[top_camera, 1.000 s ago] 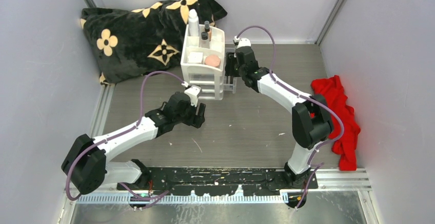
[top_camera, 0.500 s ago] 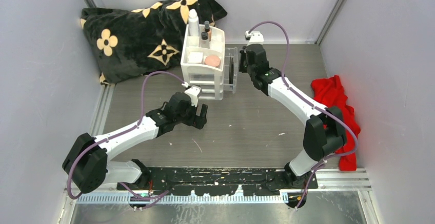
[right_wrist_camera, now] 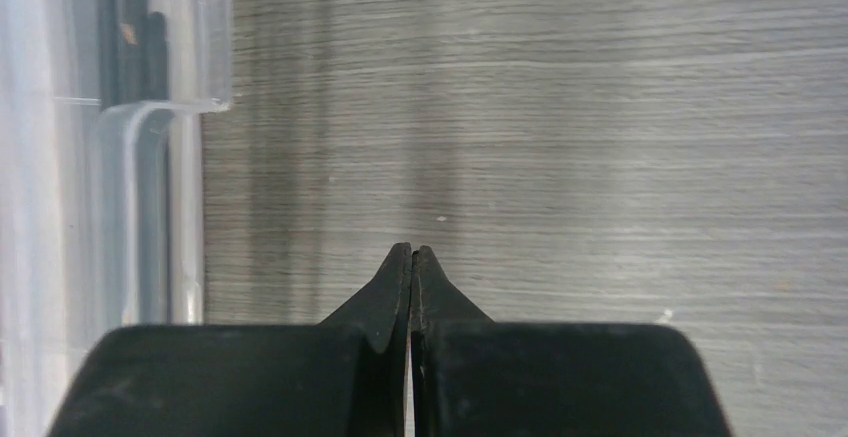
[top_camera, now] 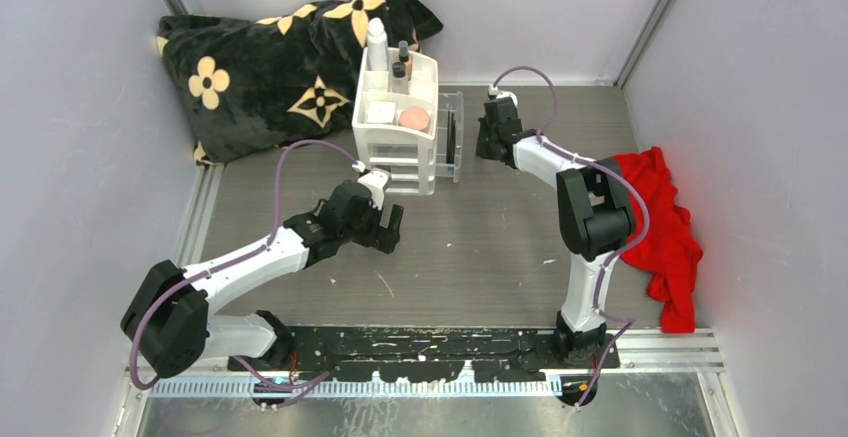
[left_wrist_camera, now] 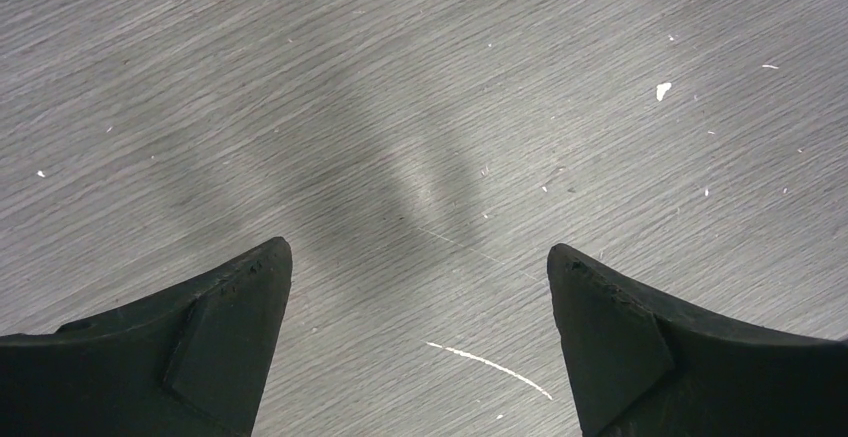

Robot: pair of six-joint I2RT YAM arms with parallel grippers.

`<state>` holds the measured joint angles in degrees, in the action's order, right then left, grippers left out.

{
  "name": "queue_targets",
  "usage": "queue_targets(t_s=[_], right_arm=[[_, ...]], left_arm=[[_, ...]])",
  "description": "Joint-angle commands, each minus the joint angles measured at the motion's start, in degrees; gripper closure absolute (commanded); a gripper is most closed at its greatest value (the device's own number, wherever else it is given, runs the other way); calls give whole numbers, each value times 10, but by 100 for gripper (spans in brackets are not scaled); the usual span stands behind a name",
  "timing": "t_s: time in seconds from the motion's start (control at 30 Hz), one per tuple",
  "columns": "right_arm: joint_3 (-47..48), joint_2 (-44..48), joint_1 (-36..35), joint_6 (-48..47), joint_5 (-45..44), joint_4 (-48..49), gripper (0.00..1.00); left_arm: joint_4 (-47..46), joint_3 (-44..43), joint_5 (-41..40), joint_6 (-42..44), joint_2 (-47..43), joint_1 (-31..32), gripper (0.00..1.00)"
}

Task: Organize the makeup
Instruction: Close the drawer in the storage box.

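While left of pink compact (top_camera: 414, 118), floral blanket (top_camera: 280, 67).

A lab test cell: plain white panels (top_camera: 60, 157) on aluminium posts (top_camera: 655, 17) enclose a grey table (top_camera: 480, 247).

Counter (top_camera: 480, 247) grey wood-grain, pale flecks. Drawer unit (top_camera: 395, 152) white, side drawer (top_camera: 448, 147) clear. Compact (top_camera: 414, 118) pink, tall bottle (top_camera: 377, 45) white. Blanket (top_camera: 260, 67) black with tan flower print. Cloth (top_camera: 665, 227) red. Arms (top_camera: 245, 265) white and black, cables (top_camera: 521, 69) purple. Left tool (left_wrist_camera: 420, 277) and right tool (right_wrist_camera: 411, 257) black.
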<state>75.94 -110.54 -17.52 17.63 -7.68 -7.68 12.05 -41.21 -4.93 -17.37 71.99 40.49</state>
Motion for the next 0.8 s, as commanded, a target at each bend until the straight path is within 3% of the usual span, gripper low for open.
queue_targets(t_s=[0.0,0.47,0.77], right_arm=[[81,-5,-18,5,28,9,99],[166,-62,-82,5,44,-16,99],[139,-43,-92,7,83,34,99]], left_arm=[[-3,-14,-13,-1,-20,-2,1],[-8,3,-24,-6,-25,-8,0],[-5,9,-30,4,-43,-23,0]])
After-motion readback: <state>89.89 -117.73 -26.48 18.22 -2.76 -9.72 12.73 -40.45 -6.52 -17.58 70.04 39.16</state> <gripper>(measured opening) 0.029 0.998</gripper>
